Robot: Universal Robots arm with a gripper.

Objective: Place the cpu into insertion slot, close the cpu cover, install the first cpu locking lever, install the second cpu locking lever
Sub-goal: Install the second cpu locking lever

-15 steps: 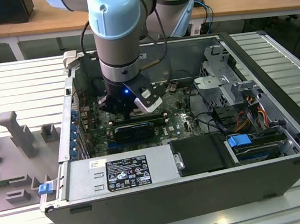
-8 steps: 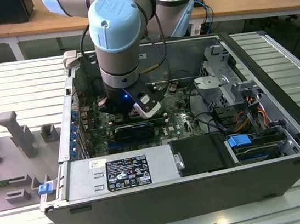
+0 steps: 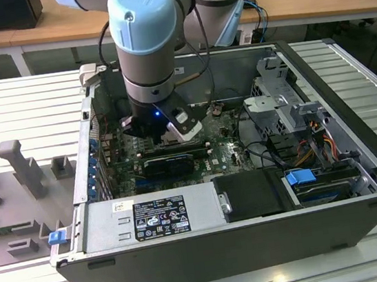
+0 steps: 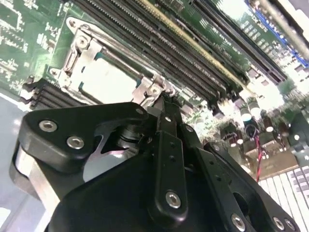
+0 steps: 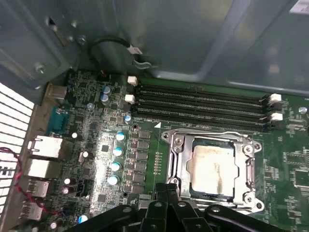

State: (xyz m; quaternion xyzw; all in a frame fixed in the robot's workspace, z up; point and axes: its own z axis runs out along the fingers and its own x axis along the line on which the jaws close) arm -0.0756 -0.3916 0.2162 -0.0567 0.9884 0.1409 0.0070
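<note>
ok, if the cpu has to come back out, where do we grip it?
By two opposite side edges, from straight above: the cpu is a thin flat square lying level. Right now the cpu cover lies over its rim, leaving just the top face showing through the window, so probably no pinch until that frame is lifted.

Gripper [image 5: 166, 193] low inside case [image 3: 365, 211], just beside socket edge. Cover [image 5: 179, 153] down over cpu [image 5: 212, 166], top unobstructed. Memory slots [image 5: 203, 104] just beside socket on far side. Capacitors [image 5: 116, 152] near opposite flank. Case wall [image 5: 203, 43] beyond slots. Expansion card [image 3: 169, 163] near arm.
</note>
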